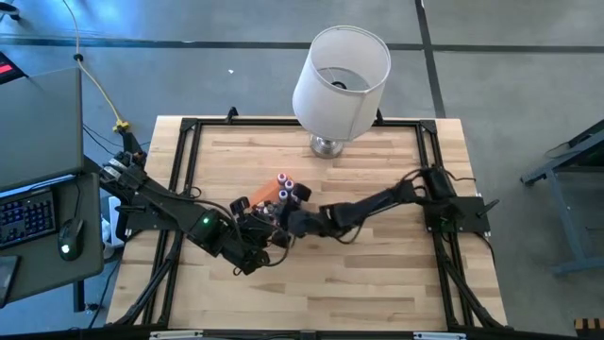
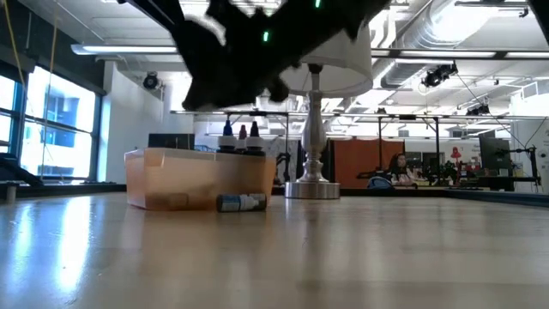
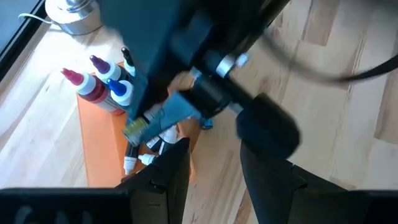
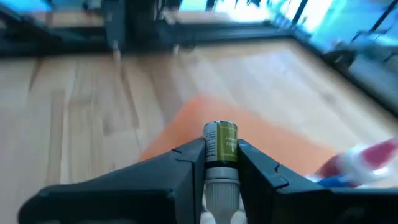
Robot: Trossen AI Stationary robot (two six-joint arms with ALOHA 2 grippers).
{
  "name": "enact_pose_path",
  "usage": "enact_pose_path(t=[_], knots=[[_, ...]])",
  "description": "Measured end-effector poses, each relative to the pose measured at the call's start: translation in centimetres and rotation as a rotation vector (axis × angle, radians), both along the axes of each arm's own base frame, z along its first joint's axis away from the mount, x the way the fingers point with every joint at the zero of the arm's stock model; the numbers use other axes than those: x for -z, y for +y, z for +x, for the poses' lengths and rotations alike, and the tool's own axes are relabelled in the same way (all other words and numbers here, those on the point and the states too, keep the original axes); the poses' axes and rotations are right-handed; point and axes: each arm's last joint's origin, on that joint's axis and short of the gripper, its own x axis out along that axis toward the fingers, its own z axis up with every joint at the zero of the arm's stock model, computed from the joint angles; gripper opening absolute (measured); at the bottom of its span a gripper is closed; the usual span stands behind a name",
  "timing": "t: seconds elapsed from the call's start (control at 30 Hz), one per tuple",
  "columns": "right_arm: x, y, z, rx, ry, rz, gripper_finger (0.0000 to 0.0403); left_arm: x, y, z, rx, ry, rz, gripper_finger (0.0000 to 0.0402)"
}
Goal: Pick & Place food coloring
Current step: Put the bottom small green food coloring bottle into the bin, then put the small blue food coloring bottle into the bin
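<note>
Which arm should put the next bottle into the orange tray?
The right arm, I'd judge. Its fingers already clamp a green-labelled bottle just above the orange tray, while the left gripper hangs beside it holding nothing.

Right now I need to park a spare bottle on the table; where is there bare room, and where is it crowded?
Bare wood lies along the table's near edge and right of the lamp. It is crowded mid-table, where the right gripper, clamping a bottle, and the left gripper meet over the orange tray.
</note>
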Motion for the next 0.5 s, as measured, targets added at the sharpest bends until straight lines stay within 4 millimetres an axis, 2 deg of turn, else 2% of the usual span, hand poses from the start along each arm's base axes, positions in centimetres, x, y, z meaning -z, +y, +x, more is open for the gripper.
enact_pose_path(t=[0.1, 0.17, 0.3, 0.5], knots=[[2.0, -1.1, 0.3, -0.016, 0.068, 0.023, 0.0070, 0.0, 0.0, 0.0, 0.001, 0.002, -0.001, 0.0140], [2.5, -1.6, 0.4, -0.019, 0.090, 0.029, 0.0080, 0.0, 0.0, 0.0, 0.002, 0.003, -0.001, 0.0140], [2.4, -2.2, 0.6, -0.010, 0.077, 0.028, 0.0106, 0.0, 0.0, 0.0, 0.002, 0.006, 0.001, 0.0140], [2.3, -2.1, 0.6, -0.039, 0.098, -0.025, 0.0131, 0.0, 0.0, 0.0, 0.002, 0.002, -0.002, 0.0140]])
